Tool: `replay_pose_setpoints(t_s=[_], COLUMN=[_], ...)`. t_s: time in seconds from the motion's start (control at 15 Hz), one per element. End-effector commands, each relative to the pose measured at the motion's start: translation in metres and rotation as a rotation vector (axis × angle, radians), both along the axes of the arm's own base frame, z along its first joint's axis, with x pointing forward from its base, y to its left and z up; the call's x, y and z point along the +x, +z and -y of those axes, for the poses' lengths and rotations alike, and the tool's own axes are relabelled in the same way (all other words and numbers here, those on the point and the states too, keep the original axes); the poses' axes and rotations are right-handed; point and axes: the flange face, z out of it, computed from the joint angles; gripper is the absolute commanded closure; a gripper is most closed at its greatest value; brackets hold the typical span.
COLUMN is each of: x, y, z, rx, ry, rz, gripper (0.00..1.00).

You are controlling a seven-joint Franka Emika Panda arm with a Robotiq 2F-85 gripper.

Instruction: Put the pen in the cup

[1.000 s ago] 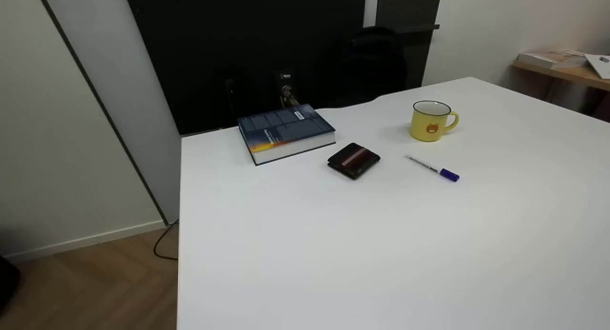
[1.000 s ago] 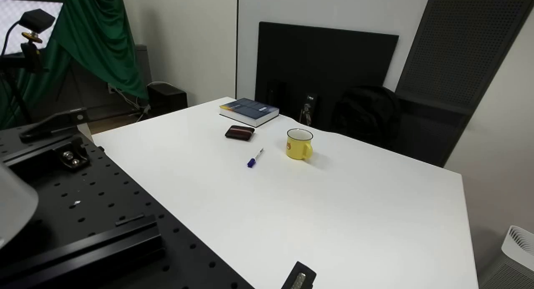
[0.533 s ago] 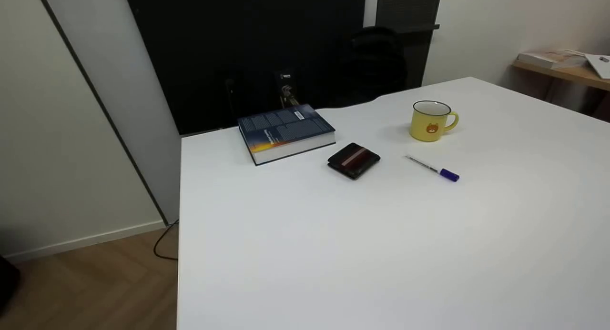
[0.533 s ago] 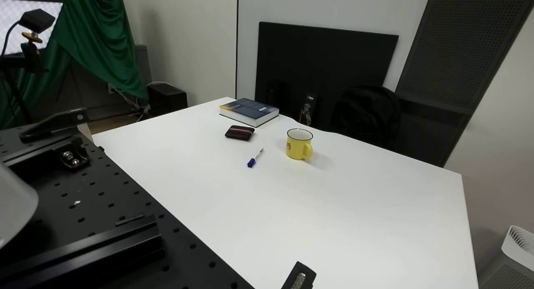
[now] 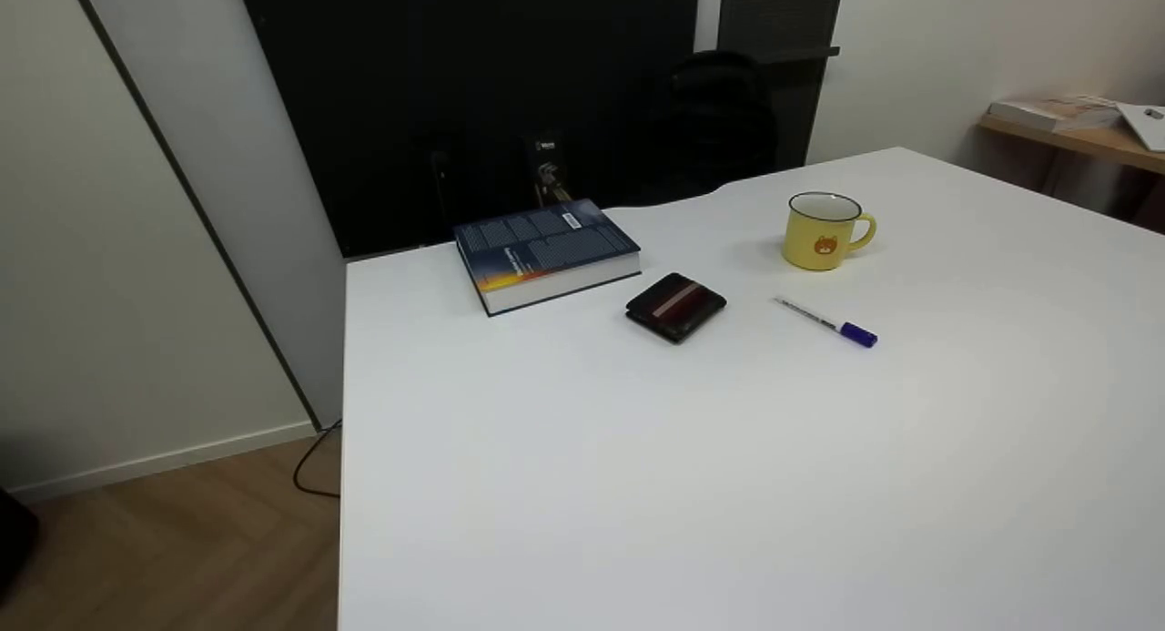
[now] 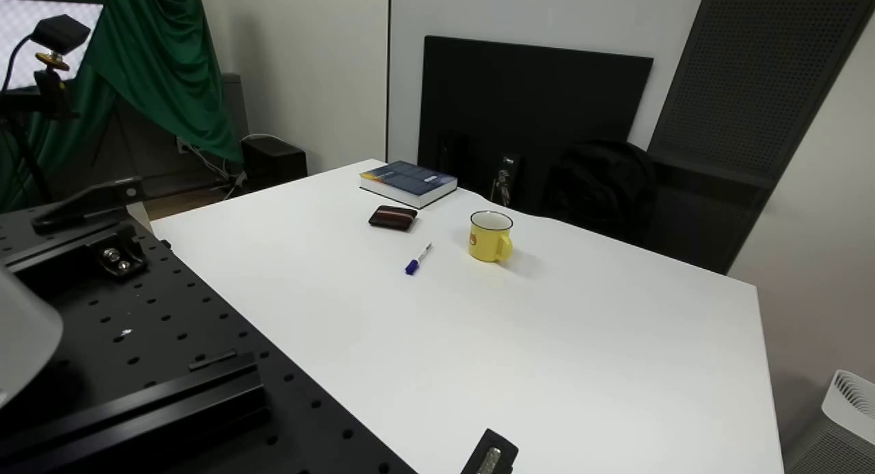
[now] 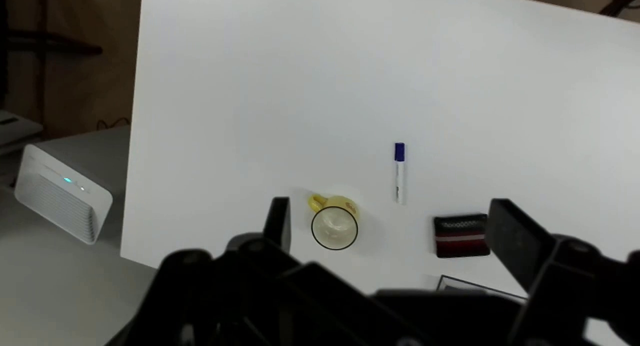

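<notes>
- Gripper (image 7: pixel 390 213) first: both my dark fingers stand wide apart, coming up from the bottom of the wrist view, with the white table (image 7: pixel 250 86) spread out beyond them.
- And here's the pen (image 7: pixel 399 175), lying flat on that table, blue cap at one end, whitish barrel at the other. From my wrist it sits past my fingertips, roughly midway between the two sides.
- Now the yellow cup (image 5: pixel 805 244): upright, dark rim, orange bear face on its side, pale inside showing. It stands near the pen but apart from it; the pen is outside the cup.
- Look at how it lies: the whitish end is nearer the cup, the blue cap points away.
- Round the cup, the handle juts out on the side away from a dark striped wallet (image 5: pixel 676 308). That wallet lies near the pen's whitish end.
- Just beyond the wallet, a thick book (image 5: pixel 546 249) lies flat, blue cover up, page edges pale.
- Past the table's edge, my wrist catches a white grilled unit (image 7: pixel 60 196) with a small greenish light.
- Over in an exterior view, a black perforated board (image 6: pixel 205 323) runs alongside the table, and a green curtain (image 6: pixel 164 70) hangs well behind.
</notes>
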Motion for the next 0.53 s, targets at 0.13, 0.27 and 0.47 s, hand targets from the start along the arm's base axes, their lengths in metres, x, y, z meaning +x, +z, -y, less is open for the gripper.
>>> replay_pose_setpoints(t_s=[0.13, 0.27, 0.47], x=[0.0017, 0.0019, 0.0012], y=[0.0013, 0.0014, -0.0064], z=[0.0031, 0.0032, 0.0064], rx=[0.004, 0.005, -0.009], ry=[0.065, 0.075, 0.077], rz=[-0.005, -0.005, -0.013], gripper=[0.00, 0.00, 0.00])
